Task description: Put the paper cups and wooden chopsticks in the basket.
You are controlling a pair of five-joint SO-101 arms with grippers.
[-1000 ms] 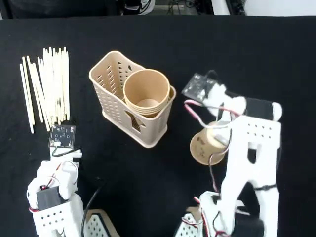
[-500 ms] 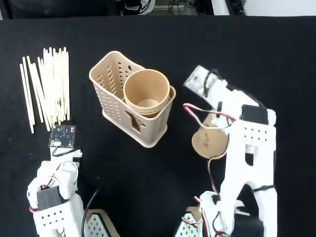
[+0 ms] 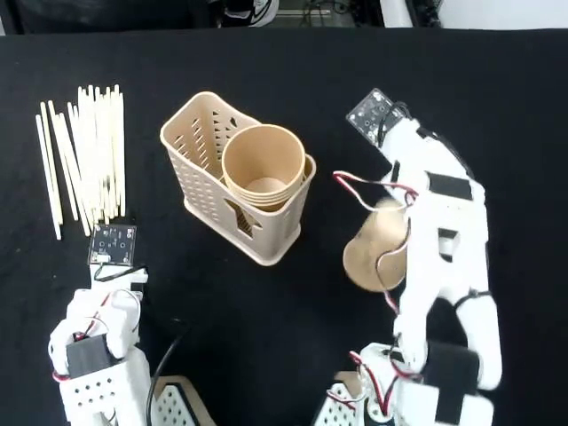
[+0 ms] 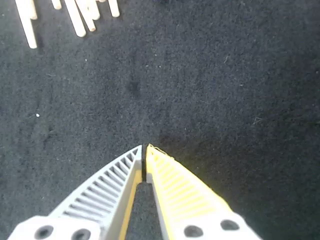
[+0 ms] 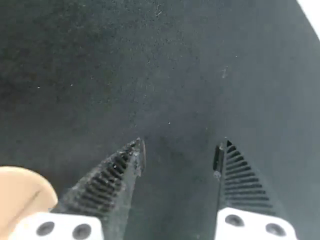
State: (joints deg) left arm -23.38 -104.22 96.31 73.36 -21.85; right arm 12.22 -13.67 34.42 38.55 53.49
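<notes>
Soft, even light falls from overhead. The black bench [image 3: 266, 62] soaks it up, so cast shadows barely register on it. The pale basket [image 3: 200, 133] and stacked paper cups [image 3: 264, 160] stand out bright, with gentle shading inside the top cup. In the right wrist view the bench carries a greyish sheen; in the left wrist view it lies dimmer.

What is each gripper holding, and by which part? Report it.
Nothing. The left gripper is shut on nothing; the right gripper is open and empty, a paper cup beside it.
</notes>
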